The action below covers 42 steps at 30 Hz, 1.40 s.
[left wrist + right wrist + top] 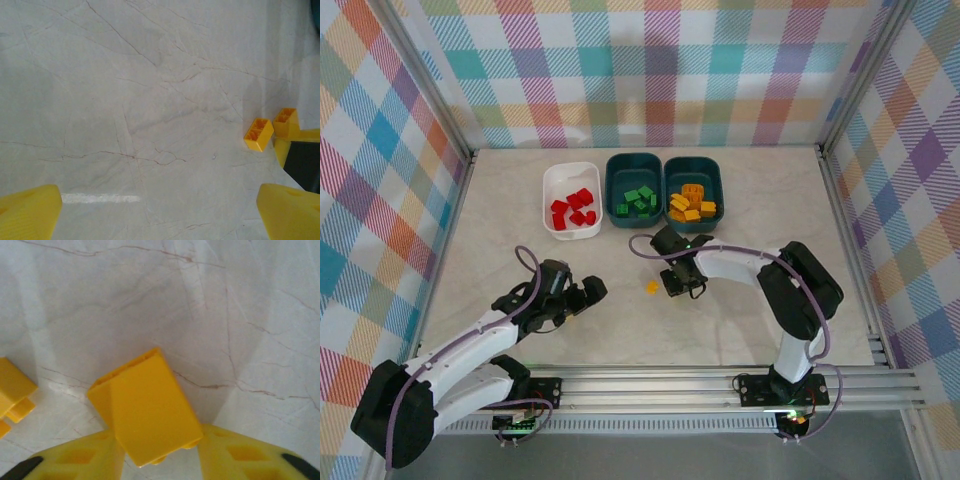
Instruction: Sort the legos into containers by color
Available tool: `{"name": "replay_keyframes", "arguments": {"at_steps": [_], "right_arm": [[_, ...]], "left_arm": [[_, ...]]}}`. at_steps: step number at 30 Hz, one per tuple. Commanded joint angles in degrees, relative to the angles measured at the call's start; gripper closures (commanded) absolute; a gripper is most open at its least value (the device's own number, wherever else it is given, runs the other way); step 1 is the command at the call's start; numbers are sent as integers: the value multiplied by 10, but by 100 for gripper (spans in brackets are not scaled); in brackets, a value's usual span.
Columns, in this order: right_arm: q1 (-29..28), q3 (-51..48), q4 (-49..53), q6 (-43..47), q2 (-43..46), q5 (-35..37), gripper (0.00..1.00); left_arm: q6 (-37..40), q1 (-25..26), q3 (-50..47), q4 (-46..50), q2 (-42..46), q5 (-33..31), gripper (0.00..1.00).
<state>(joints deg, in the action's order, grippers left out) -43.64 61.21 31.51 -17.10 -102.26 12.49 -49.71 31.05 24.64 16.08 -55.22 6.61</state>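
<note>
Right gripper (160, 456): I see it clenched on a yellow lego (147, 410).
Loose lego (12, 387): on the table (100, 300), just left of that gripper.
Left gripper (160, 212): released, fingers (30, 212) wide apart.

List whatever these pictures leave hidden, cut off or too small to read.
- Right wrist view: whether the right hand truly grips the yellow brick between its fingers. The brick itself covers the contact faces.
- Right wrist view: a second yellow brick, cut off by the left edge.
- Top view: the exact brick count in the right teal tub. The bricks are too small and piled together.
</note>
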Motion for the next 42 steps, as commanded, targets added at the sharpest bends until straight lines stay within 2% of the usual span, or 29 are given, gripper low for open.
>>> {"name": "replay_keyframes", "arguments": {"at_steps": [1,7,13,17,21,24,28,31,34,39,42], "right_arm": [[10,1,-64,6,3,37,69],[26,42,-54,25,29,39,71],[98,134,-49,35,19,25,71],[163,250,-20,41,-61,-17,71],[191,356,16,63,-155,-23,70],[204,417,28,60,-187,-34,62],[210,460,41,61,-193,-33,38],[204,422,26,53,-147,-23,37],[175,309,-22,31,-58,-7,36],[42,99,-83,-30,43,50,34],[-12,30,-97,-32,56,15,35]], "left_arm": [[5,6,13,14,6,-11,0],[6,6,16,4,-19,-4,0],[7,6,20,4,-27,1,0],[9,7,24,4,-22,0,0],[12,7,32,20,-15,3,0],[14,7,34,33,-2,-3,0],[13,7,34,38,7,-4,0],[15,7,39,41,7,-2,0],[16,7,36,37,8,-5,0],[18,7,38,47,10,-25,0],[20,6,37,62,23,-43,0]]}}
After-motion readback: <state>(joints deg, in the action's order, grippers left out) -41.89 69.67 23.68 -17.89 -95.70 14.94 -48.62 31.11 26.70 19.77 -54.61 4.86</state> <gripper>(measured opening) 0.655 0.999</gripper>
